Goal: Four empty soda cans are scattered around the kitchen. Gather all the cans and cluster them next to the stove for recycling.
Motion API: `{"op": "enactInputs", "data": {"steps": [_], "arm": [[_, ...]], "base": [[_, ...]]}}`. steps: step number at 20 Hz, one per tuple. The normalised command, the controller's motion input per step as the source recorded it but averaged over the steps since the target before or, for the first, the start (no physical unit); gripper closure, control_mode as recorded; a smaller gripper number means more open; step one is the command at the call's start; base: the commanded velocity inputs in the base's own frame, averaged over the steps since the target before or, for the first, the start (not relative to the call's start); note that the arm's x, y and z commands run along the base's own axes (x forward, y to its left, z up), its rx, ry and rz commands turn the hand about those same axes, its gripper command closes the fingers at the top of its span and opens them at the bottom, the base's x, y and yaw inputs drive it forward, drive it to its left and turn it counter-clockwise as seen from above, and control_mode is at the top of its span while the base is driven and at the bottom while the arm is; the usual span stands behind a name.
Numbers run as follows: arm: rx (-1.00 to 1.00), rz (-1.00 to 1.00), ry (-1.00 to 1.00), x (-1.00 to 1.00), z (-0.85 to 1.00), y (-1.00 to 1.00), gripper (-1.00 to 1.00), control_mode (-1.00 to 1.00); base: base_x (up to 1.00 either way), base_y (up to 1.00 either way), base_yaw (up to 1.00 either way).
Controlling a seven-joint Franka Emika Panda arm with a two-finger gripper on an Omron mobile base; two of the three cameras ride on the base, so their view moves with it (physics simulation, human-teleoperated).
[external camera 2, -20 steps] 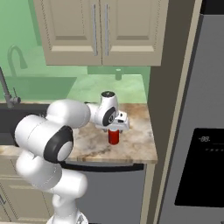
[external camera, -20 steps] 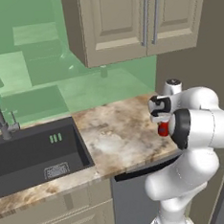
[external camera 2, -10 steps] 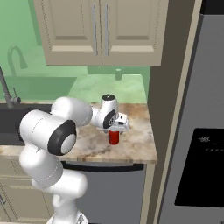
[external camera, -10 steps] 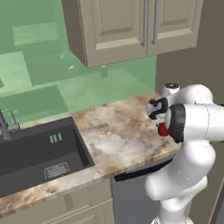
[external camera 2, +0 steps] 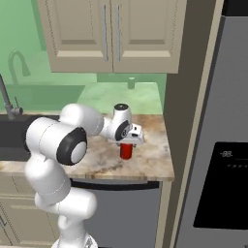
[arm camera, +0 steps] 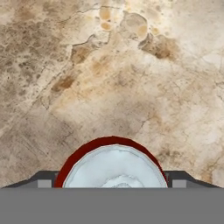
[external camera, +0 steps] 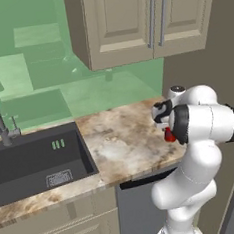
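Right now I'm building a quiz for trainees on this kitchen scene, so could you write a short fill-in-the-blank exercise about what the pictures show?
1. The soda can stands upright on the marble ____.
2. The gripper is placed directly ____ the can.
3. To the left along the countertop lies a dark ____.
4. The body of the can is ____ in colour.

Missing words: countertop; above; sink; red
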Motion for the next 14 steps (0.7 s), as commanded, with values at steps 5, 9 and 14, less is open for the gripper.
{"op": "enactInputs", "data": {"steps": [5,9,14], "arm": [[0.0,0.0,0.01,0.0,-0.11,0.0,1.0,-1.0],[0.0,-0.01,0.0,-0.02,0.0,0.0,1.0,-1.0],[0.0,-0.05,-0.07,-0.24,0.19,0.19,1.0,-1.0]], "base": [[0.0,0.0,0.0],[0.0,0.0,0.0],[0.0,0.0,0.0]]}}
